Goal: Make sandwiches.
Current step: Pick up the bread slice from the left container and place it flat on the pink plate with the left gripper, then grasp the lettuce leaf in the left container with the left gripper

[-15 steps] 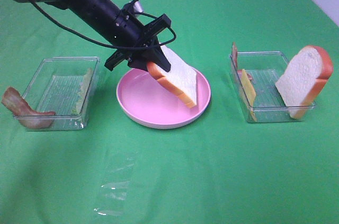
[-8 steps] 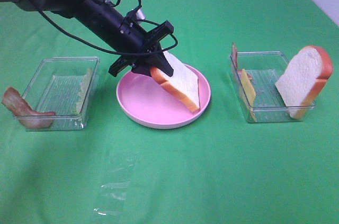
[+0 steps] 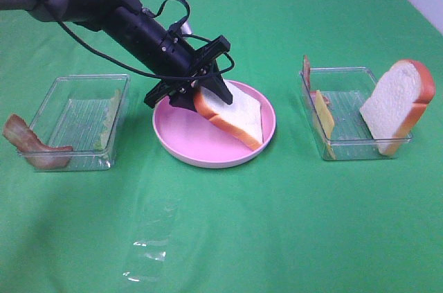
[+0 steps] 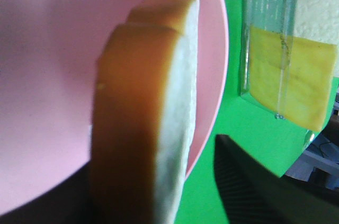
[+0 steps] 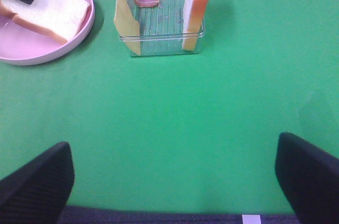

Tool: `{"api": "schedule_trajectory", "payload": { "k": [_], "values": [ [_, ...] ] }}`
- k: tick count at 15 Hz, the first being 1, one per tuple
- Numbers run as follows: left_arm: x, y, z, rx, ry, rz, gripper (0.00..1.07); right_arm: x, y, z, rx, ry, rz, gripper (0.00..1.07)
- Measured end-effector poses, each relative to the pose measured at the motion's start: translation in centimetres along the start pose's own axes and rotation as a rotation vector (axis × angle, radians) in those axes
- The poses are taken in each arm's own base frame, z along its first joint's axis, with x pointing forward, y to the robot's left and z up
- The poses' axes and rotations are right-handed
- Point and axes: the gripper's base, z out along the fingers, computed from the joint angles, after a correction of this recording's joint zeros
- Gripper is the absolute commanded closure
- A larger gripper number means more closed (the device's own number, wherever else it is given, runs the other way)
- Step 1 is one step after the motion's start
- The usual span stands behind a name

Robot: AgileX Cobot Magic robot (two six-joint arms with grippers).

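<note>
The left claw (image 3: 203, 93) reached in from 10 o'clock and stood over the pink plate (image 3: 187, 142) at the middle of the green worktop (image 3: 277, 224), its fingers on either side of the upper end of a bread slice (image 3: 239, 116). A second earlier that slice had hung steeper and higher, pinched at its crust with its lower corner just above the plate. Now it had come down and leaned at a flatter angle, its lower edge resting on the plate's 3 o'clock half. The claw had slackened too: the left wrist view showed a strip of green between one finger and the slice's white face, so the jaws stood partly apart and no longer clamped the bread. The arm had dropped and stretched further in from the 10 o'clock corner. Nothing else had shifted. The clear box (image 3: 73, 120) at 9 o'clock of the plate held a bacon strip (image 3: 24, 142) draped over its outer end and lettuce (image 3: 107, 123) against its inner wall. The clear box (image 3: 346, 109) at 3 o'clock held cheese (image 3: 324, 121), another bacon strip (image 3: 306, 71) and a second bread slice (image 3: 398, 102) propped upright at its far end. The right claw (image 5: 174, 173) hung above bare worktop near that box, jaws wide and holding nothing.
</note>
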Motion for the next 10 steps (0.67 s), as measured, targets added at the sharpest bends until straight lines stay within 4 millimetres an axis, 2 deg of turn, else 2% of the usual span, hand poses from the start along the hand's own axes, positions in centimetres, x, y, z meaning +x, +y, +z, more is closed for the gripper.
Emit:
{"api": "schedule_trajectory", "payload": {
  "k": [1, 2, 5, 6, 10],
  "values": [
    [0.0, 0.0, -0.2, -0.018, -0.001, 0.010, 0.19, 0.0, 0.0, 0.0, 0.000, 0.000, 0.000, 0.09],
    [0.1, -0.1, -0.7, -0.054, -0.005, 0.043, 0.08, 0.0, 0.0, 0.0, 0.000, 0.000, 0.000, 0.09],
    [0.4, -1.7, -3.9, -0.172, 0.000, 0.173, 0.05, 0.0, 0.0, 0.0, 0.000, 0.000, 0.000, 0.09],
    [1.1, -3.0, -6.9, -0.259, 0.003, 0.238, 0.05, 0.0, 0.0, 0.0, 0.000, 0.000, 0.000, 0.09],
    [1.8, -3.9, -11.5, -0.506, -0.098, 0.288, 0.05, 0.0, 0.0, 0.0, -0.001, 0.000, 0.000, 0.09]
  ]
}}
